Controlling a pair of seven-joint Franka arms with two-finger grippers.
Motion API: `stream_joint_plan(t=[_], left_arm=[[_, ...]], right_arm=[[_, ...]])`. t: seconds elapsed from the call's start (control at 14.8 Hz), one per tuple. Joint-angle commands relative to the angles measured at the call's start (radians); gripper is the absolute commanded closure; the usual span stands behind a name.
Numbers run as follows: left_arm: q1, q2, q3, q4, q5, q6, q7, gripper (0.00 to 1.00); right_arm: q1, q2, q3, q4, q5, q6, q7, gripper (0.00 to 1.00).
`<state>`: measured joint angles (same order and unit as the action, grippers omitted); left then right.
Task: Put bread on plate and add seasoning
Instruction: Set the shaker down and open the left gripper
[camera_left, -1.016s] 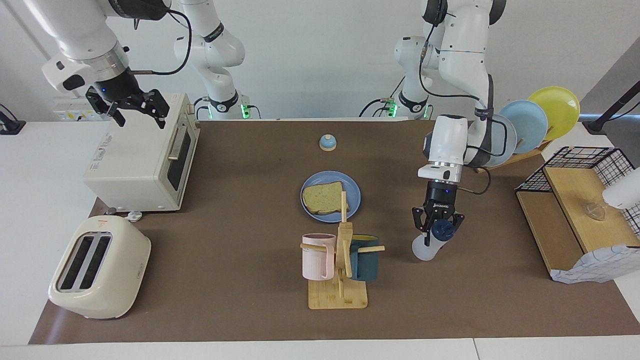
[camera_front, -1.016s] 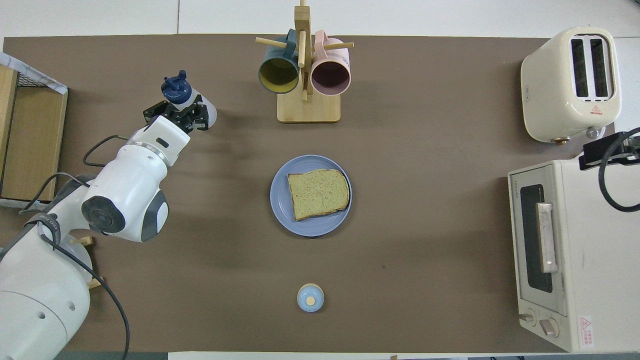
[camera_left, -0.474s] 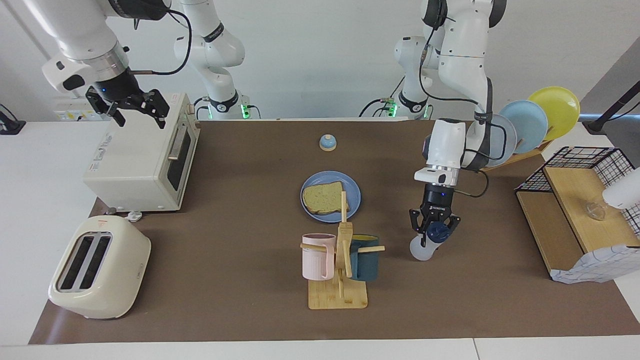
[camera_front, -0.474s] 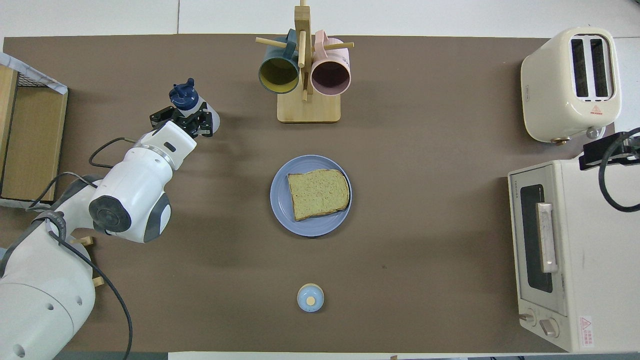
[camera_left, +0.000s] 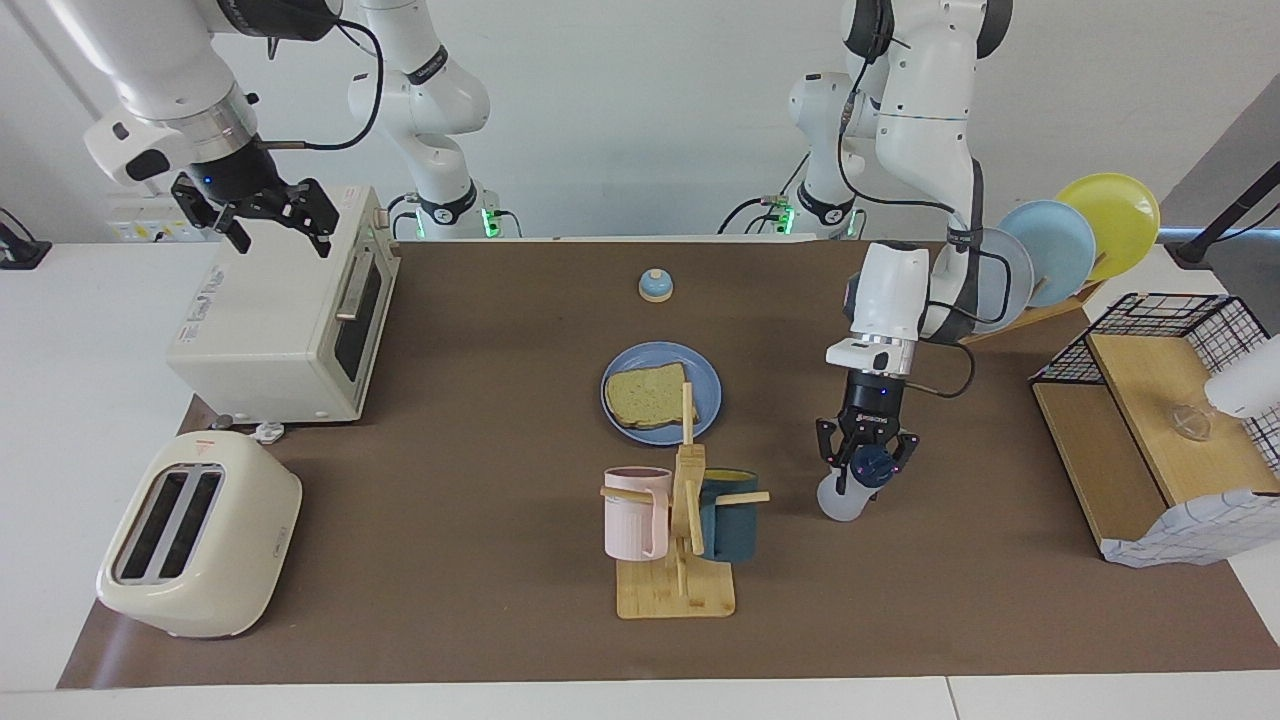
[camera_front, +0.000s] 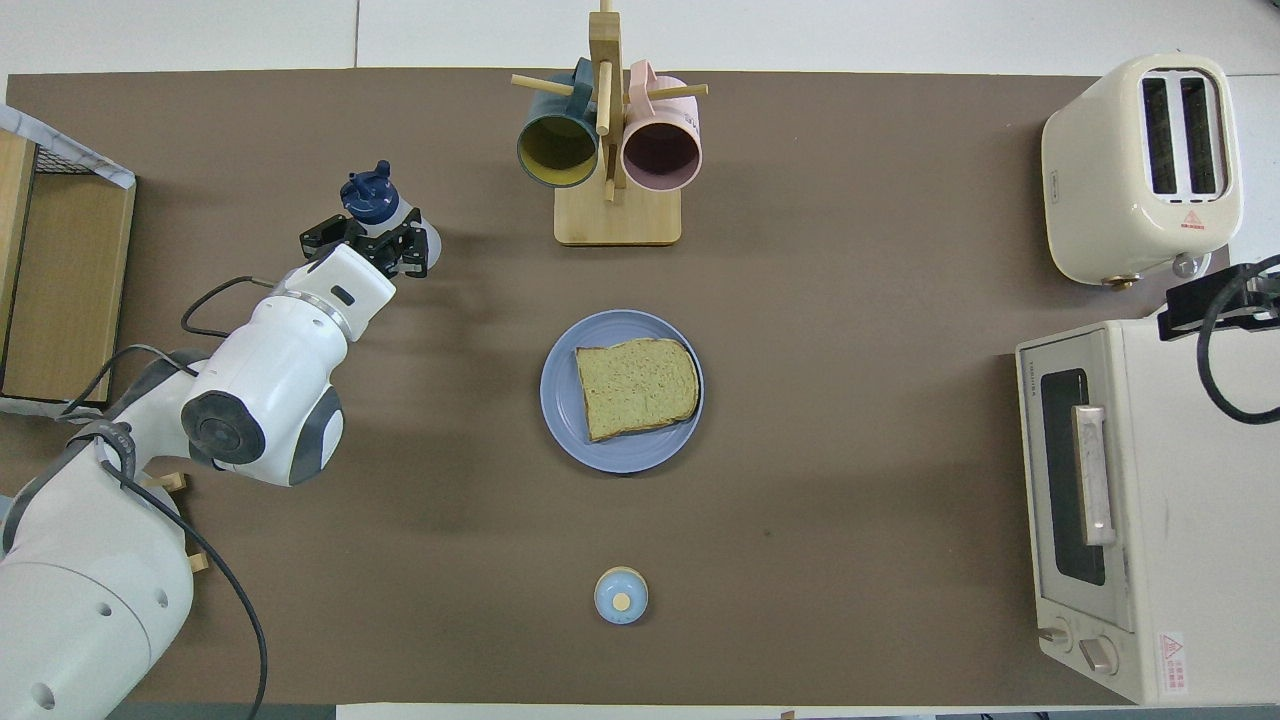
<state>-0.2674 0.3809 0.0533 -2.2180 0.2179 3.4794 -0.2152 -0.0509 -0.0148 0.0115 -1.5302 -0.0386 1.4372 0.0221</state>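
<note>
A: Facing view first. What differs from a second ago?
B: The left gripper (camera_left: 866, 463) has hardly moved the seasoning (camera_left: 850, 490), and the bottle is still leaning, much as before. The jaws sit around its neck under the dark cap; whether they still squeeze it I cannot tell.
A: And the right gripper (camera_left: 262, 212)?
B: Unmoved, waiting over the toaster oven (camera_left: 285, 320) with its jaws spread wide, holding nothing.
A: The bread (camera_left: 648, 397)?
B: Flat on the plate (camera_left: 710, 400), mid-surface, same as before, with the bell (camera_left: 655, 286) nearer the robots.
A: Overhead view now.
B: The left gripper (camera_front: 368, 237) is over the seasoning (camera_front: 378, 200), which is toward the left arm's end, well in from the edge there and well clear of the wooden shelf (camera_front: 60, 290). Open brown surface (camera_front: 850, 480) lies between the bottle and the plate (camera_front: 560, 420). The bread (camera_front: 637, 387) keeps inside the rim. The mug rack (camera_front: 610, 130) and the toaster (camera_front: 1145, 165) stand close to the edge farthest from the robots.
</note>
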Motion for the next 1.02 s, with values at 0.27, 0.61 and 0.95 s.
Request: stream_joint_plan(t=[0.27, 0.61, 0.95], left_arm=[[0.022, -0.005, -0.001, -0.034, 0.02, 0.024, 0.005, 0.25], [0.025, -0.01, -0.001, -0.055, 0.021, 0.024, 0.004, 0.13], [0.03, -0.028, -0.001, -0.086, 0.021, 0.024, 0.0, 0.06]], right_arm=[[-0.01, -0.013, 0.005, -0.018, 0.0, 0.009, -0.025, 0.0], [-0.01, -0.013, 0.005, -0.018, 0.0, 0.009, -0.025, 0.0], [-0.01, -0.013, 0.004, -0.018, 0.0, 0.009, -0.025, 0.0]])
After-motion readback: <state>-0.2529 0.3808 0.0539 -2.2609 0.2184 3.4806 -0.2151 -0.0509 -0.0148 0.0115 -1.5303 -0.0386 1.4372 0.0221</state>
